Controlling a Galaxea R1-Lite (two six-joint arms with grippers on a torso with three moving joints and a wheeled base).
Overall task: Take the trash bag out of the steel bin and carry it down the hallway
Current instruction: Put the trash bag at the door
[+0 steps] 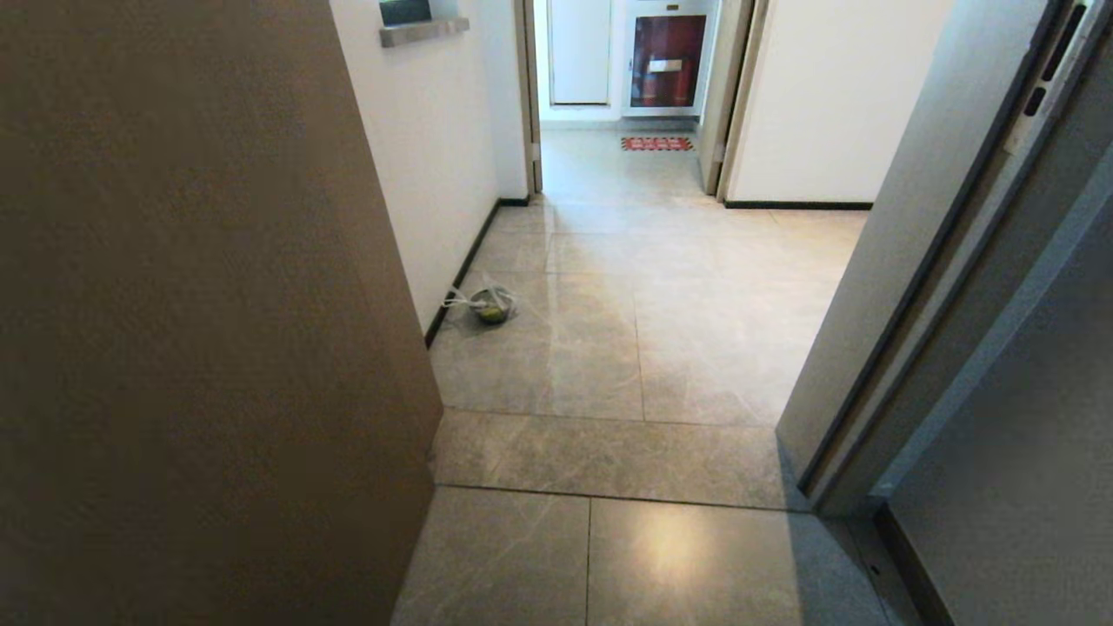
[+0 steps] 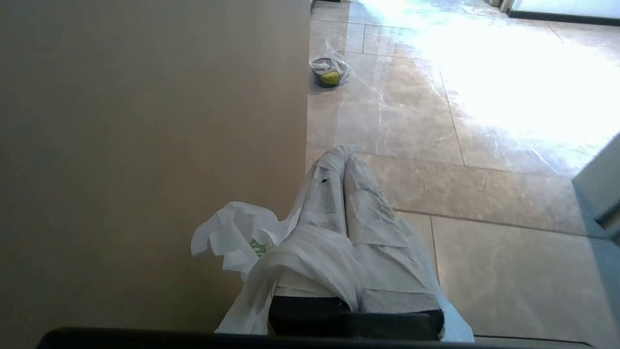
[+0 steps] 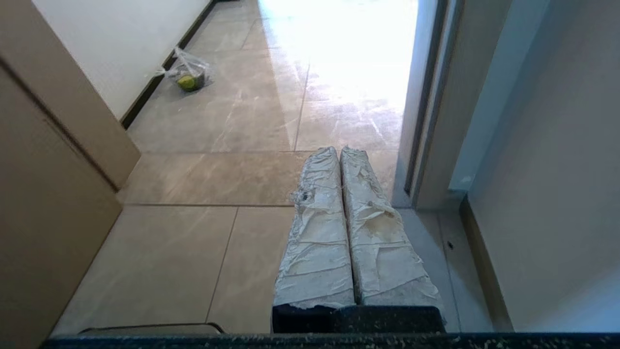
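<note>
Left gripper (image 2: pixel 345 157), seen only in its own wrist view at the lower middle of the frame, has its two taped fingers (image 2: pixel 322 203) pressed together on the trash bag (image 2: pixel 242 242), one thin white plastic bag with a green print that drapes over the fingers and bunches out to the lower left, close to a brown door panel (image 2: pixel 145 160) filling the left half of that frame. Right gripper (image 3: pixel 339 152) sits at the lower middle of the right wrist view, its two white-wrapped fingers (image 3: pixel 317 232) pressed together with nothing between them, pointing out over the floor. Neither arm shows in the head view. That view looks along the hallway (image 1: pixel 609 287): glossy beige marble-look tiles run from the bottom of the frame up to one open doorway at the upper middle, with cream walls and black baseboards on either side, the brown door panel covering the left third and a grey door frame (image 1: pixel 913 287) slanting down the right. One small clear plastic bag (image 1: pixel 487 304) with a yellow-green thing inside lies on the floor at the left-centre of the head view, just beside the left wall's baseboard. One red mat (image 1: pixel 656 143) lies on the floor past the far doorway, at the upper middle.
</note>
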